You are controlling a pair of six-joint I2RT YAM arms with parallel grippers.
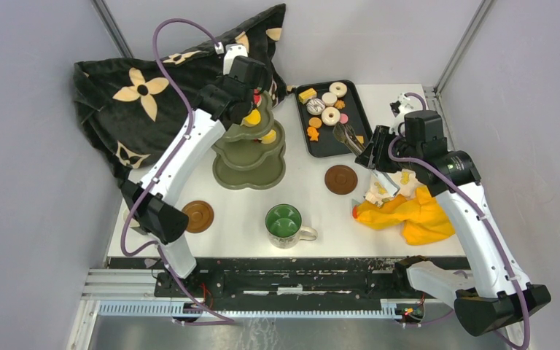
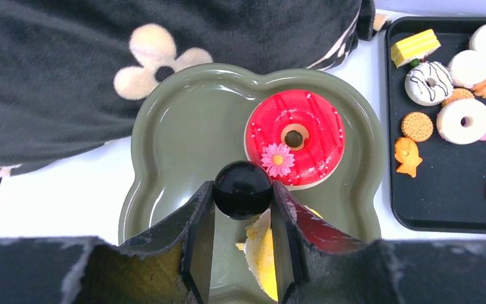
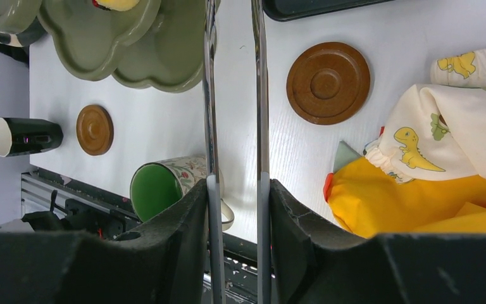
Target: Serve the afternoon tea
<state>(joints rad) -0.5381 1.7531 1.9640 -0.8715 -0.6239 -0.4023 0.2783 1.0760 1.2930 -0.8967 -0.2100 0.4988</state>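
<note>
The right gripper point(image 3: 236, 189) is pinching the metal tongs point(image 3: 211, 126), both thin arms running straight ahead from between the fingers point(image 3: 186, 234). Ahead and right of the fingertips, a round brown saucer point(image 3: 328, 82) is lying flat on the white table point(image 3: 158, 133). Closer on that side, a yellow cloth point(image 3: 405, 202) is bunching against dinosaur-print fabric point(image 3: 455, 139). Just left of the fingers, the green-lined mug point(image 3: 158, 190) is showing its mouth. Further left are a second saucer point(image 3: 94, 129) and a dark tube point(image 3: 22, 136), possibly a cup. The olive stand point(image 3: 133, 50) is sitting far ahead-left.

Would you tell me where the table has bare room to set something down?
Bare tabletop lies between the left saucer, the stand and the mug, and between stand and tray. Crowded around the yellow cloth.
</note>
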